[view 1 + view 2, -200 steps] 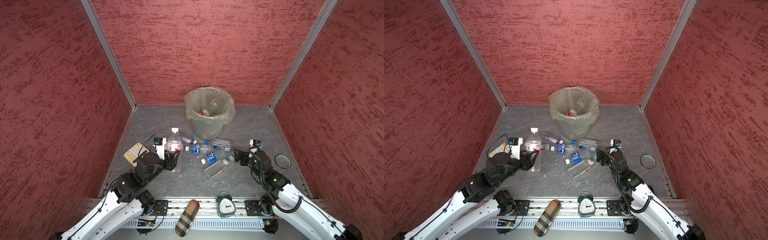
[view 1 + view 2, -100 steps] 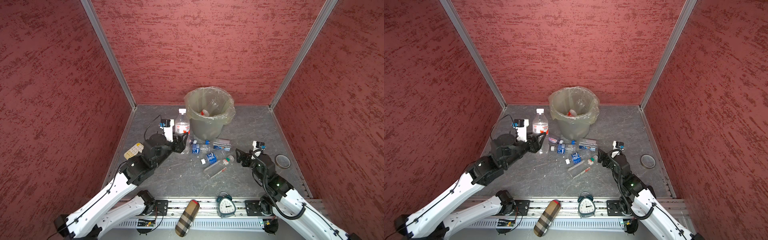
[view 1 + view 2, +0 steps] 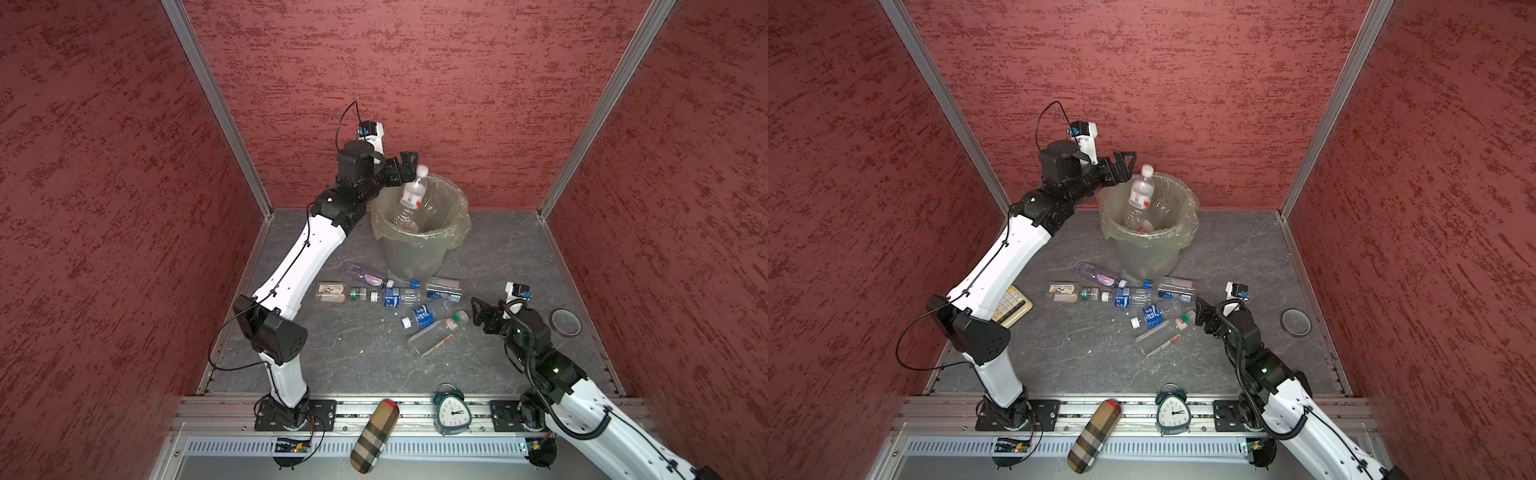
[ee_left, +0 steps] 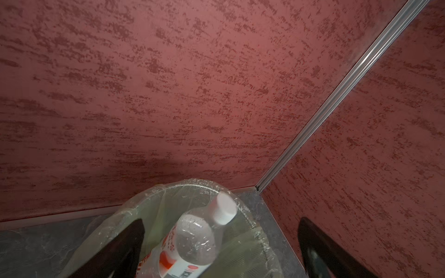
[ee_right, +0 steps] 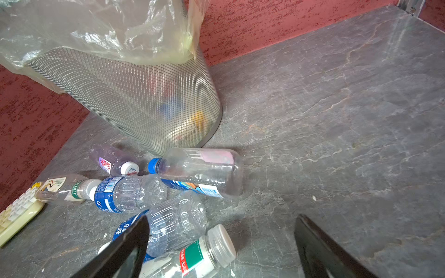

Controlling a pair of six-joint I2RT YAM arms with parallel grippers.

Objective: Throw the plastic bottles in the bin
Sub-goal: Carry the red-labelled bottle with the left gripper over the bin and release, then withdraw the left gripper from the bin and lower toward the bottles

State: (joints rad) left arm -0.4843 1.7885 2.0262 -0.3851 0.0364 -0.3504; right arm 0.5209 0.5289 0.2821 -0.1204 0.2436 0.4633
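Two wide-open: left fingers [image 4: 120, 252], right fingers [image 5: 122, 255] | bottle [image 4: 192, 240] tilted over bin [image 4: 149, 199] | mesh wall [image 5: 134, 96]: right wrist view only

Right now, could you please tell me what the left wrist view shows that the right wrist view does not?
Only the left wrist view: a white-capped bottle tilted over the open mouth of the bin, framed by the open left pincer. Only the right wrist view: several bottles lying on the grey surface beside the bin's mesh wall, part of the calculator, the open right pincer. Both: the lined bin, red wall, grey surface.
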